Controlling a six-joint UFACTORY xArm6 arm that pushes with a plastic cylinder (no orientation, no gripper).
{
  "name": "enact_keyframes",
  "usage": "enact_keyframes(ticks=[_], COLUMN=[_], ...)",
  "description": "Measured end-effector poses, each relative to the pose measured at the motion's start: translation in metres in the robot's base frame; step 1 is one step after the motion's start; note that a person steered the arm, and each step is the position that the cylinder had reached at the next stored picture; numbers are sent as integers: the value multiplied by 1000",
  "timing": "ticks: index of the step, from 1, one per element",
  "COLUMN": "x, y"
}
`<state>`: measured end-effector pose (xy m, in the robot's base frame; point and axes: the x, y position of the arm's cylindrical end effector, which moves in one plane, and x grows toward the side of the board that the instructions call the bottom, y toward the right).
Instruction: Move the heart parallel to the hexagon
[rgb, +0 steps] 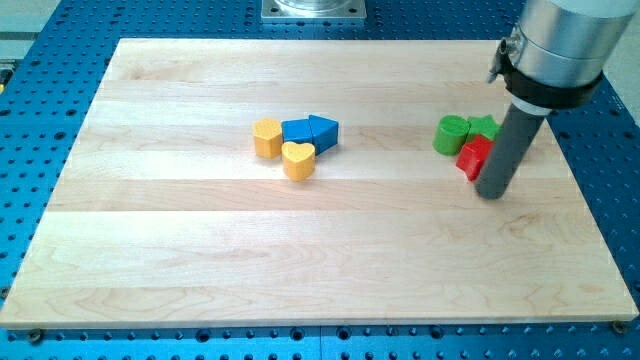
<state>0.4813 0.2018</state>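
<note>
No claw — my tip (492, 193) touches the red block (473, 157), holding nothing. Yellow heart (298, 160) — light, rigid, slippery; push its 6 o'clock side toward yellow hexagon (267, 137).

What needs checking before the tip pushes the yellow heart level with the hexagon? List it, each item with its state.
1. Yellow heart in plain view: ok.
2. Yellow hexagon in plain view: ok.
3. My tip beside the heart: not ok; it is far to the view's right, next to the red block.
4. Heart free of neighbours: not ok; it touches or nearly touches the blue blocks and the hexagon.
5. Green blocks off the tip's route to the heart: ok.
6. Whether the tip touches the red block: cannot tell.
</note>
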Motion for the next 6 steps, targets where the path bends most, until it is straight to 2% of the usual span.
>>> enact_keyframes(ticks=[2,3,4,5,6], x=[1,11,20,13,-25], y=[-2,-33,-115,-178,-181])
